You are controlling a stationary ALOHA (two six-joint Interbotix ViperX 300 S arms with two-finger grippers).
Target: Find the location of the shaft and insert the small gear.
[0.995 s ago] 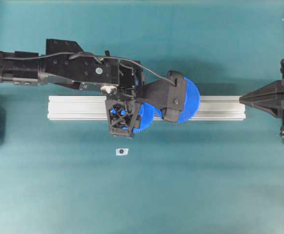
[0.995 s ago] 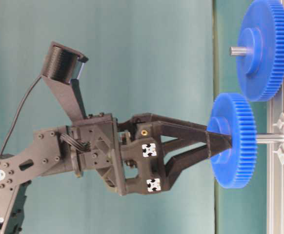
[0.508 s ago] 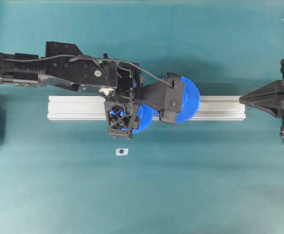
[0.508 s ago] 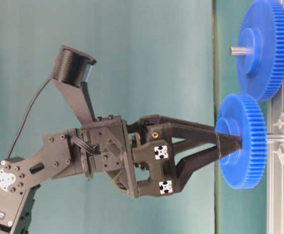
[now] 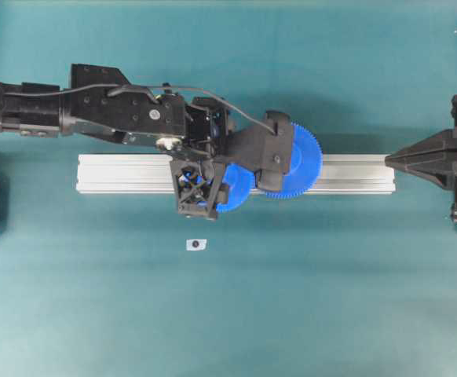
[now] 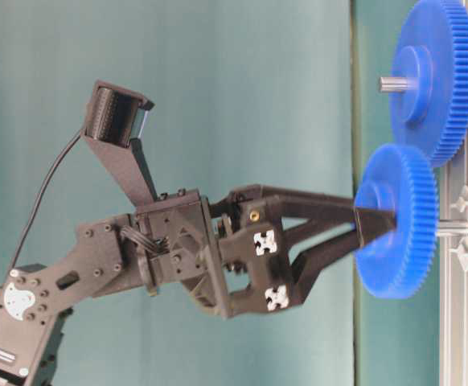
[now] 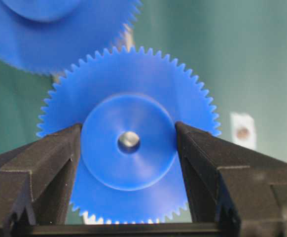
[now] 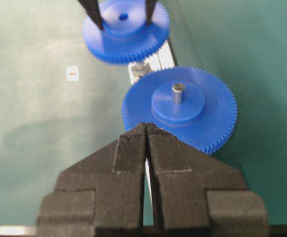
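small gear (image 6: 396, 222) on shaft (image 6: 453, 229), teeth seemingly overlapping larger gear (image 6: 433, 80)

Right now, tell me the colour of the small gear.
Bright blue; the small gear shows best in the left wrist view.

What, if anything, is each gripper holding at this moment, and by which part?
The left gripper holds the small gear by its raised hub; the right gripper is shut on nothing.

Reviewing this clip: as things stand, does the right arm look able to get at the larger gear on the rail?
Probably yes. The right pincer, shut and empty, sits just short of the larger gear with nothing between them. The left pincer is off on the small gear, so it should not block.
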